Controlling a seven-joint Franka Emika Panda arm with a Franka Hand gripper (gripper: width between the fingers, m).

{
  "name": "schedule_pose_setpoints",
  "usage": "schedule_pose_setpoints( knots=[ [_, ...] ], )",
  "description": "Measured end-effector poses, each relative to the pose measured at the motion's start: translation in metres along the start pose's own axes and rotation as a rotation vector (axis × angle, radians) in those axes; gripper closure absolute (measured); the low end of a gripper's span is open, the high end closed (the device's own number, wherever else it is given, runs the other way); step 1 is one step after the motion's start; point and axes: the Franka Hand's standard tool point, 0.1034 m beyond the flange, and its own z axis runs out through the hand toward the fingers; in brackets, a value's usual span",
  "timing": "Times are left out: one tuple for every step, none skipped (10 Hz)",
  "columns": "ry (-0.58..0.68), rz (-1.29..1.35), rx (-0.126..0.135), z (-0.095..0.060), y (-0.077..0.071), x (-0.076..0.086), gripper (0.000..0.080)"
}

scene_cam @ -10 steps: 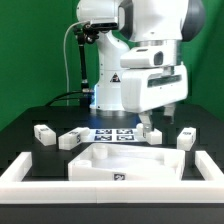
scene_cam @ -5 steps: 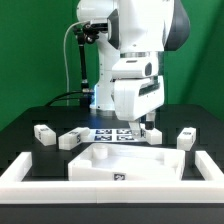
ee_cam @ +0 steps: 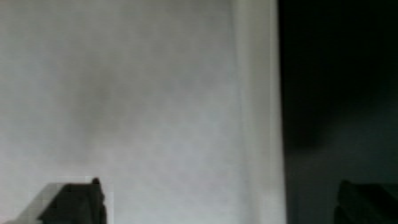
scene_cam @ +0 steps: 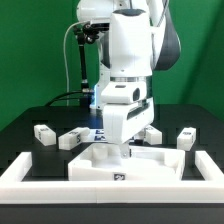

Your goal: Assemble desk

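White tabletop panel (scene_cam: 150, 164) lies directly beneath the claw (scene_cam: 122, 148) in the exterior view, with leg blocks (scene_cam: 43, 133) well apart on both sides of it. Wrist view: fingers (ee_cam: 71, 203) parted, the panel's edge running between them

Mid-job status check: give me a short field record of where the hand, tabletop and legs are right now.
hand: open, low over the tabletop's far edge, gripping nothing
tabletop: flat, inside the border wall
leg blocks: four loose on the table, two at the exterior view's left, two at its right
marker board: behind the tabletop, partly hidden by the arm
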Motion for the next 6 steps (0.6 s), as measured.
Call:
schedule_pose_setpoints(
  knots=[
    [-0.001,0.000,0.001,0.0006,-0.0005,-0.0003,0.0150],
    [-0.001,0.000,0.002,0.0012,-0.0008,-0.0004,0.0282],
    [-0.001,0.000,0.003,0.0015,-0.0010,-0.0005,0.0282],
    [-0.002,0.000,0.004,0.0019,-0.0013,-0.0006,0.0418],
    [-0.002,0.000,0.005,0.0023,-0.0016,-0.0008,0.0418],
    [-0.002,0.000,0.005,0.0025,-0.0018,-0.0009,0.0631]
  ],
)
